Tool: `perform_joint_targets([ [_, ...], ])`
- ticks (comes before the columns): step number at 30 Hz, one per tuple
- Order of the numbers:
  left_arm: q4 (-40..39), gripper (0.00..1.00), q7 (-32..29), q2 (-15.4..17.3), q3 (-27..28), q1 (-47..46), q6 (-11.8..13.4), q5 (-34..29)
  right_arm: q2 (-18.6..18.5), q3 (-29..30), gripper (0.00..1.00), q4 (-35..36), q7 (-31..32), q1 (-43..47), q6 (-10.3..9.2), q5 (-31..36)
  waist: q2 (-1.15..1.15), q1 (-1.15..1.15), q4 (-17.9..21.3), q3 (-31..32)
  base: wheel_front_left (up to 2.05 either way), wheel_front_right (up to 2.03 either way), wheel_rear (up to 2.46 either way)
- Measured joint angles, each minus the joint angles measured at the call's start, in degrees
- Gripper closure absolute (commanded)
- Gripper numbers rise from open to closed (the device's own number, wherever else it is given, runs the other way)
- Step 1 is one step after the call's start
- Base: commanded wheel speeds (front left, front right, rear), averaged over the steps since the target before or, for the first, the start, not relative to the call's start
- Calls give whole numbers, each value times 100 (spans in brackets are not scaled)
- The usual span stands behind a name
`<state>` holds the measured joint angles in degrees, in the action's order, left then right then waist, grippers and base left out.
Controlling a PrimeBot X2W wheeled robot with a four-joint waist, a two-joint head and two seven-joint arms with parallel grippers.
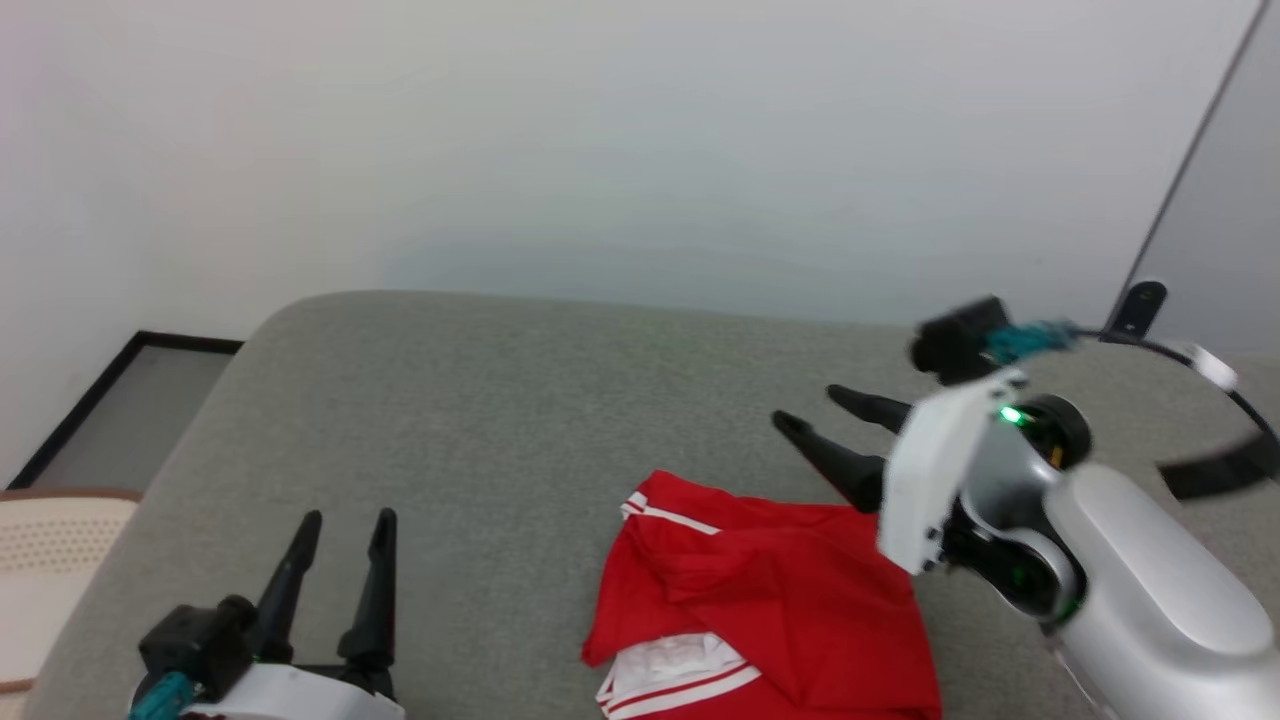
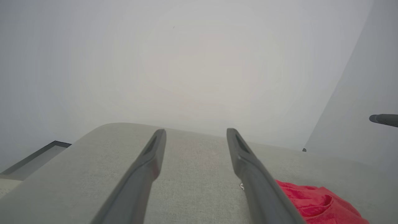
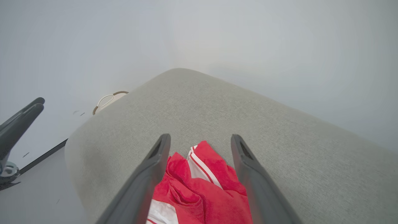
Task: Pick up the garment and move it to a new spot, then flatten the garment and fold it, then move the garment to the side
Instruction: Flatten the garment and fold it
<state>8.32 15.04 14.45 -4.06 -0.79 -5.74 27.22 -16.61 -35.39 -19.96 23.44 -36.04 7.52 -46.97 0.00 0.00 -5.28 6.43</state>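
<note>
garment (image 1: 770, 590): red, white-striped trim; cushion (image 1: 480, 400): grey; left claw (image 1: 348, 516): black; right claw (image 1: 808, 405): black

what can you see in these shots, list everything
garment: one, red with white striped trim, rumpled on the padded surface, middle front
padded surface: one, grey fabric, under the garment
wall: one, white, behind the surface
perforated object: one, beige, lower left beside the surface; cannot tell what it is
left gripper: one, dark fingers, open, lower left, apart from the garment
right gripper: one, dark fingers, open, right side, by the garment's far right corner
</note>
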Motion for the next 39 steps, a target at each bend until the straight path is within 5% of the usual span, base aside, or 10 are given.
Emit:
perform_joint_targets([
  [7,22,0,1,-142,-130,2,1,-54,-678,81,0,587,-1295,743,0,56,0,0,269,-44,0,0,0],
  [17,101,0,2,-283,-203,-4,-42,-176,-1110,564,0,522,-2852,1769,0,146,0,0,380,-60,0,0,0],
  [24,75,0,2,-397,-66,37,-78,-258,-1034,1032,0,483,-3761,2394,1,378,0,0,359,-43,0,0,0],
  [39,-270,0,3,-748,450,456,-116,-881,-79,2679,0,1367,-3844,3846,0,1739,0,0,329,35,0,0,0],
])
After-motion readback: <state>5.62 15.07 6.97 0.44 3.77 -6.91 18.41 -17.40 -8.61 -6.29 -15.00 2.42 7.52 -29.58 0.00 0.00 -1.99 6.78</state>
